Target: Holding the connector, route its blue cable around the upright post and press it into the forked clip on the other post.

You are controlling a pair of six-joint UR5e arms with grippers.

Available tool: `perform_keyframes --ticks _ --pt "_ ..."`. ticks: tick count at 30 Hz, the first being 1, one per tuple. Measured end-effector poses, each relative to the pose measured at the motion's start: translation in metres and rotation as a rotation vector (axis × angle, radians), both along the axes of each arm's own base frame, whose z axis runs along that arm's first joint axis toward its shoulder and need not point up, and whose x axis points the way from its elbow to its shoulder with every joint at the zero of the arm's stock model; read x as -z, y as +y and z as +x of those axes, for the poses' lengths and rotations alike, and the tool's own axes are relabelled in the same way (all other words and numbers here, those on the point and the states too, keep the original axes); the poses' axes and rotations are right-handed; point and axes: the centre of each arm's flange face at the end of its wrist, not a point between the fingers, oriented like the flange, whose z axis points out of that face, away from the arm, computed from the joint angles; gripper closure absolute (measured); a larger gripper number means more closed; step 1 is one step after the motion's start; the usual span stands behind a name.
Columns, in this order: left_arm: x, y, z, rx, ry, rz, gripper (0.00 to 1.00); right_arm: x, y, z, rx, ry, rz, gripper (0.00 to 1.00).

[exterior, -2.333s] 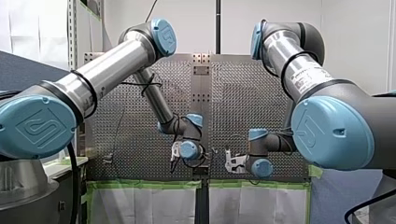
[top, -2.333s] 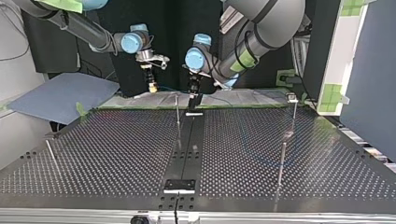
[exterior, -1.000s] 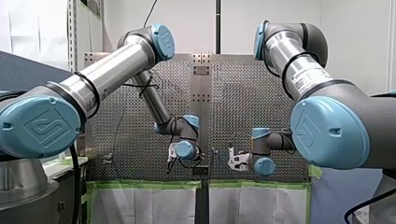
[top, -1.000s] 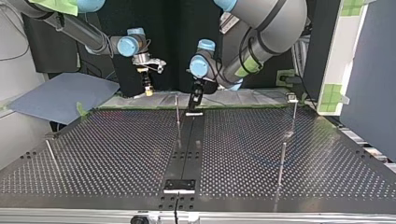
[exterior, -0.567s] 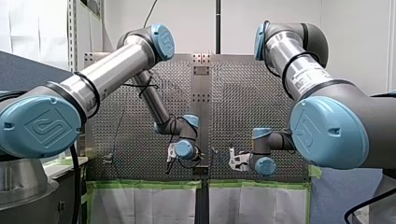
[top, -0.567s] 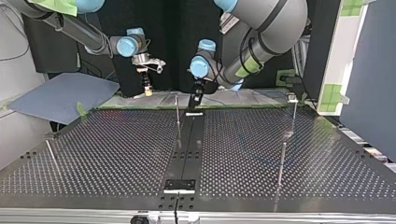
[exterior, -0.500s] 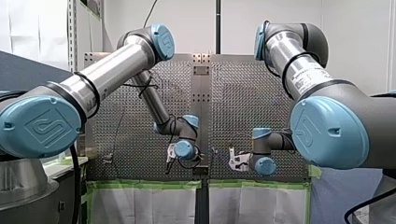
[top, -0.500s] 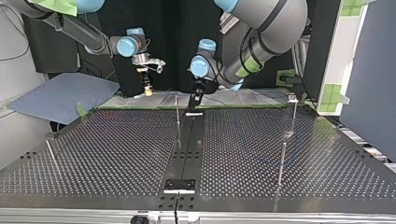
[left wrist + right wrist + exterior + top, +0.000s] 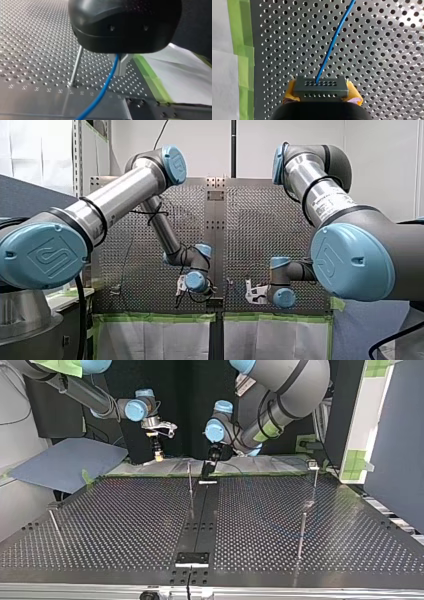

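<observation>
Connector (image 9: 321,86) clamped in right fingers (image 9: 353,96), near green tape (image 9: 243,62) edge.

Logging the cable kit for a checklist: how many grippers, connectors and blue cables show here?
Grippers: 2 (left gripper, right gripper)
connector: 1
blue cable: 1
Total: 4

The left blue cap (image 9: 40,255), left of the holed table (image 9: 250,220), has a raised mark like the letters UR in a square. The right blue cap (image 9: 355,257), right of the table, has it too. The white sticker (image 9: 327,202) above that cap has print too small to read.
</observation>
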Motion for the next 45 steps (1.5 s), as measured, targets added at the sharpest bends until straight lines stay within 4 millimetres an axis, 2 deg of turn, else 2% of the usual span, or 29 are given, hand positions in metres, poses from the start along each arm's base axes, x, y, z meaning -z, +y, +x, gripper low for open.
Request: perform_keyframes --ticks 17,31,37,45 --pt "0.002 0.016 0.009 -0.036 -0.009 -0.014 1.00 -0.008 -0.002 0.020 -0.062 -0.010 -0.031 1.00" --pt "0.002 0.031 0.020 -0.069 -0.008 -0.025 1.00 -0.008 0.011 0.039 -0.135 -0.005 -0.039 1.00" --pt "0.004 0.032 0.018 -0.068 0.001 -0.014 1.00 -0.007 0.016 0.041 -0.139 0.013 -0.026 1.00" --pt "0.005 0.031 0.016 -0.055 0.005 0.019 1.00 -0.005 0.008 0.029 -0.069 0.016 -0.012 1.00"
